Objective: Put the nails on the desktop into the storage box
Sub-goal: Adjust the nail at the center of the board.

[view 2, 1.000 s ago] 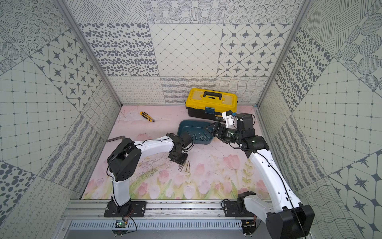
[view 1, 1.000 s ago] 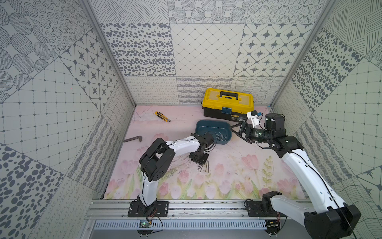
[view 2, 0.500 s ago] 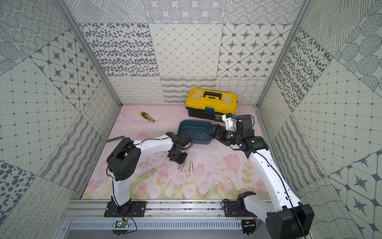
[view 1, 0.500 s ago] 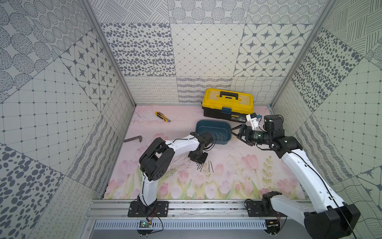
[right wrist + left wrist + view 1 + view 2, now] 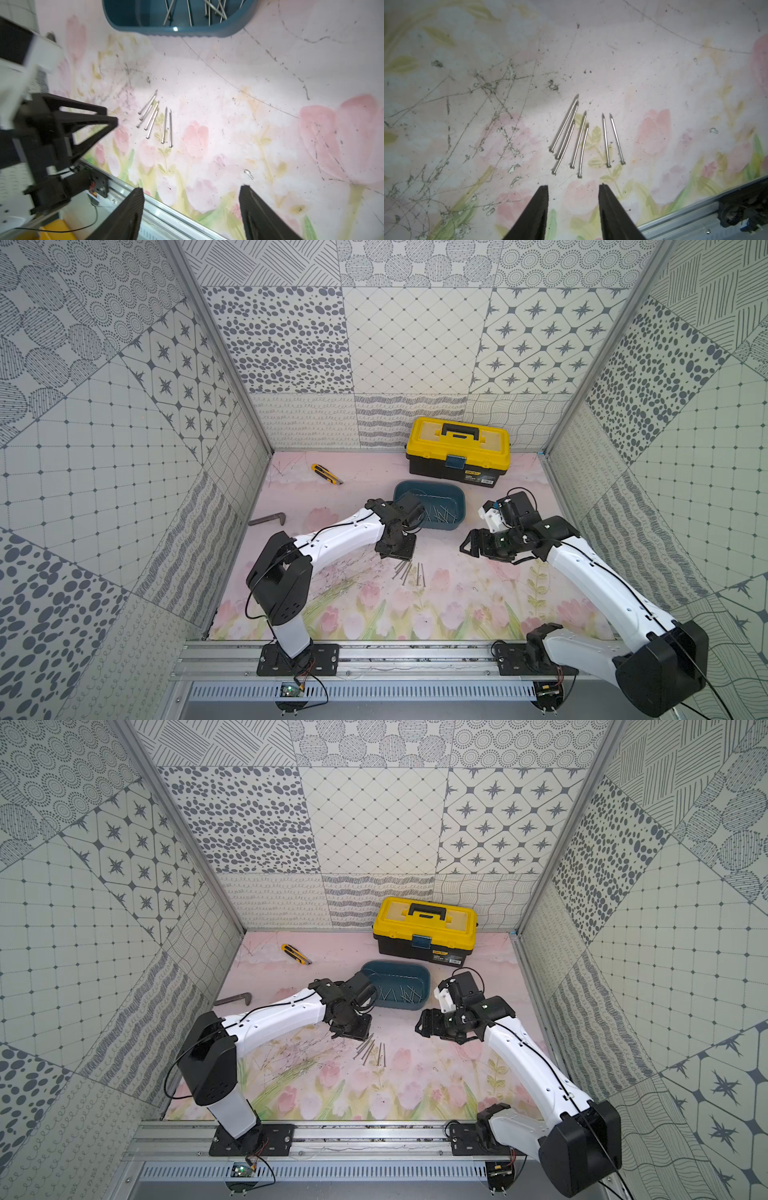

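Observation:
Several thin grey nails (image 5: 409, 572) (image 5: 370, 1050) lie side by side on the pink tulip desktop (image 5: 465, 597). My left gripper (image 5: 399, 556) (image 5: 573, 186) hangs just behind their heads, open, with nothing between its fingers. The left wrist view shows the nails (image 5: 583, 141) fanned out ahead of the jaws. The teal storage box (image 5: 430, 506) (image 5: 397, 986) (image 5: 180, 31) stands behind them and holds more nails (image 5: 440, 512). My right gripper (image 5: 467, 545) (image 5: 191, 188) hovers to the right of the loose nails (image 5: 155, 118), open wide and empty.
A yellow-and-black toolbox (image 5: 457, 450) stands at the back wall behind the storage box. A yellow utility knife (image 5: 326, 473) lies at the back left, and a dark L-shaped bar (image 5: 268, 519) by the left wall. The aluminium rail (image 5: 374, 655) runs along the front edge.
My right gripper has drawn back from the storage box towards the front, and its jaws have narrowed somewhat. My left gripper has stayed over the nails and its jaws have widened.

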